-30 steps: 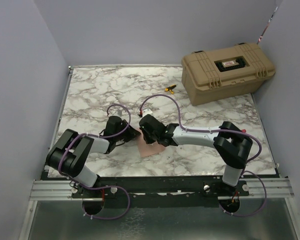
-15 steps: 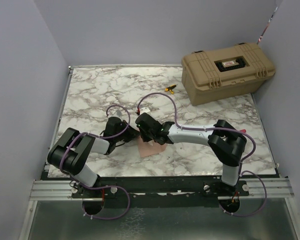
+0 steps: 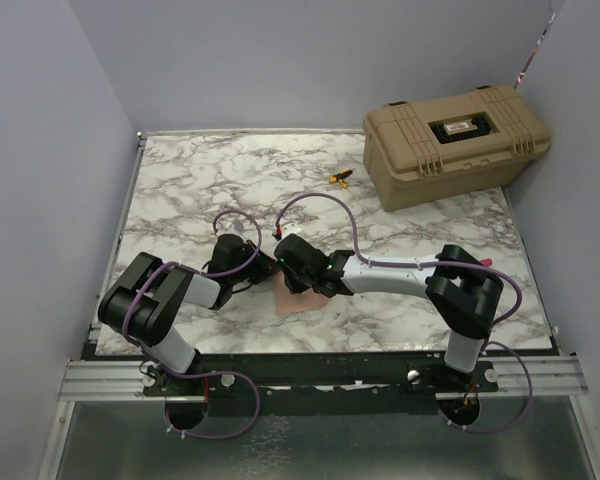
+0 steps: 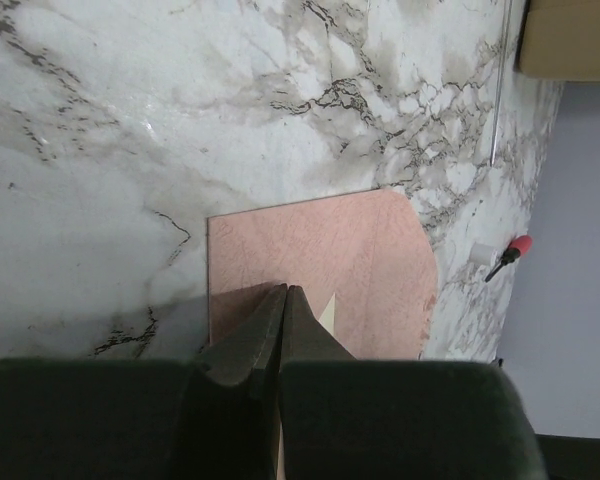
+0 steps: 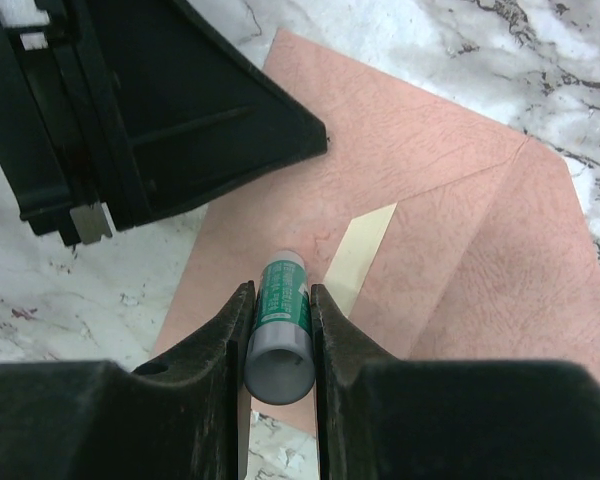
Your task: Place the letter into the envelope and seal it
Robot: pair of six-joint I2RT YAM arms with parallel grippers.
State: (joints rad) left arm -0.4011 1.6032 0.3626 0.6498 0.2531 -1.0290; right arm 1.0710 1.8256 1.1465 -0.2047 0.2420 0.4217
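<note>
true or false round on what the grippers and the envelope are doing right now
1. The right gripper holds a green glue stick. True.
2. The left gripper is wide open. False: it is shut, with its tips over the envelope.
3. The envelope lies on the marble table. True.
4. The tan case sits on the envelope. False: it stands apart, at the table's far right corner.
</note>
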